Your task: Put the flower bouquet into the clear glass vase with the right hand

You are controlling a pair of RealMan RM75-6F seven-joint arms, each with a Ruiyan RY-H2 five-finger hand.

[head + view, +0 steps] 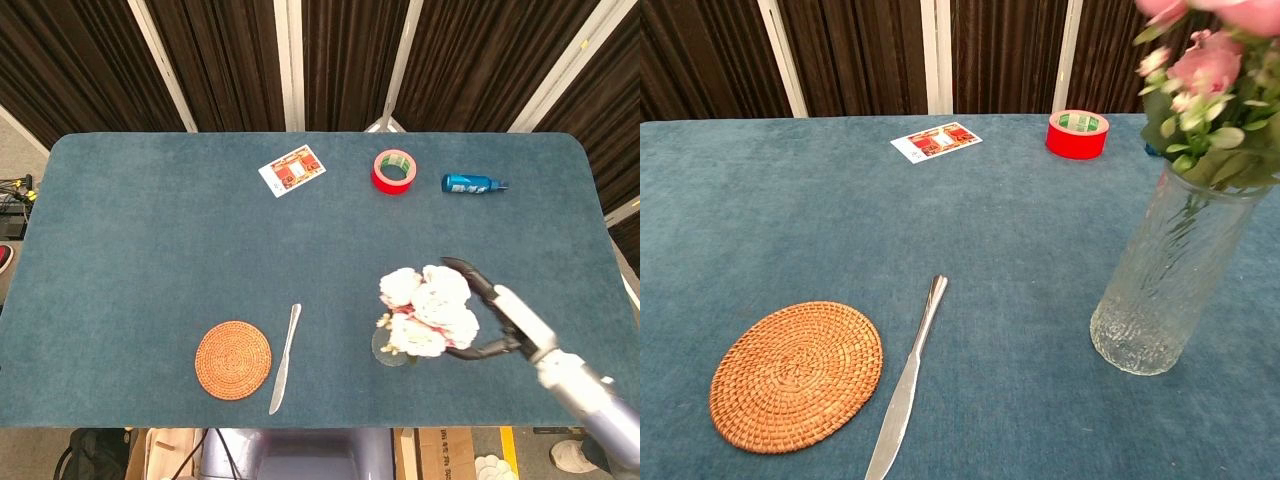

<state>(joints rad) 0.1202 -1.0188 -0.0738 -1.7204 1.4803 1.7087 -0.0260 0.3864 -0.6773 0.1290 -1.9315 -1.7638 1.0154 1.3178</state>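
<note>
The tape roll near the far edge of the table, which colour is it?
The tape roll is red outside with a green inner core, clearest in the chest view.

Table (150,250): vase (1165,290), coaster (797,375), knife (906,385), tape (394,171)

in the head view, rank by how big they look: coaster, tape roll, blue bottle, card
1. coaster, clearly largest.
2. card and blue bottle: similar in length, the card wider; too close to rank firmly.
3. tape roll, a little more compact.
All but the coaster lie at the table's far edge, so they may look smaller.
</note>
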